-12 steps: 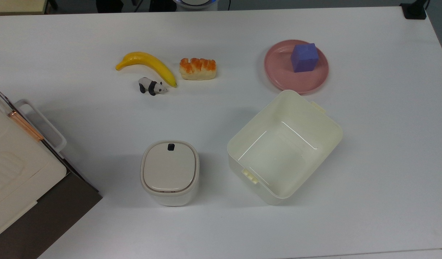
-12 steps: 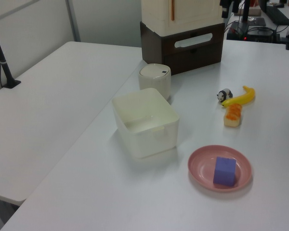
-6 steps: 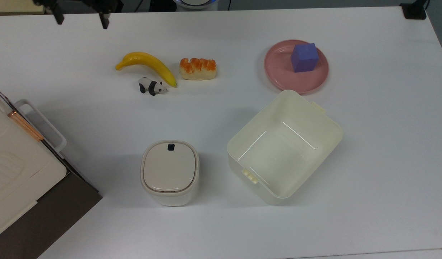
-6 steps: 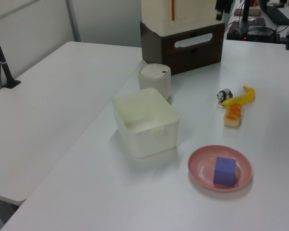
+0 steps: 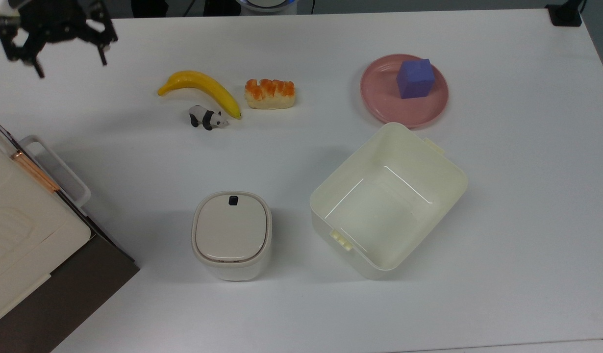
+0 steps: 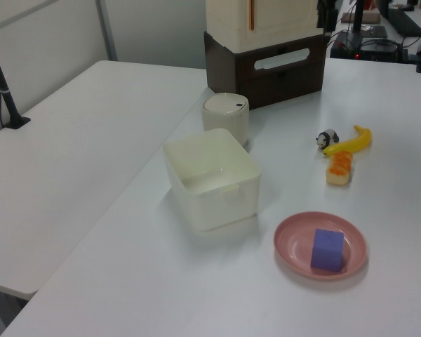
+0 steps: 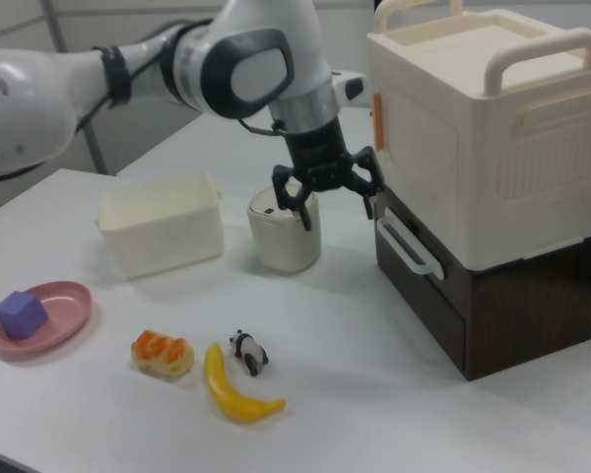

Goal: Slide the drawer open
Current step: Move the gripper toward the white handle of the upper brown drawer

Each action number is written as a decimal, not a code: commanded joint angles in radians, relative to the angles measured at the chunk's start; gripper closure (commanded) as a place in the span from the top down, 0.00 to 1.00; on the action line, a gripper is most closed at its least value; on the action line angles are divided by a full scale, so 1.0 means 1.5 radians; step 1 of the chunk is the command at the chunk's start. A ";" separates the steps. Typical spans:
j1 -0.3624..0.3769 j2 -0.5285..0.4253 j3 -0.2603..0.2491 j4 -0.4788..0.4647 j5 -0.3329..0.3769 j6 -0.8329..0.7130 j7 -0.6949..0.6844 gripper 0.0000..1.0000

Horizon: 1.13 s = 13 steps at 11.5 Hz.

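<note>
Closed drawer [image 7: 428, 271], handle's long axis level, facing the right view's left; end effector [image 7: 337, 202] spread wide.

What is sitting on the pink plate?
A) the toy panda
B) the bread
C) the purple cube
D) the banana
C: the purple cube sits on the pink plate, while the banana, panda and bread lie together on the table, away from the plate.
</note>
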 commanded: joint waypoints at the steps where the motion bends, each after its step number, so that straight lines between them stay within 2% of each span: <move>1: -0.005 0.037 -0.003 -0.008 -0.021 0.121 -0.009 1.00; 5: -0.022 0.089 -0.002 -0.010 -0.062 0.203 -0.009 1.00; 13: -0.023 0.150 -0.001 -0.035 -0.085 0.258 -0.009 1.00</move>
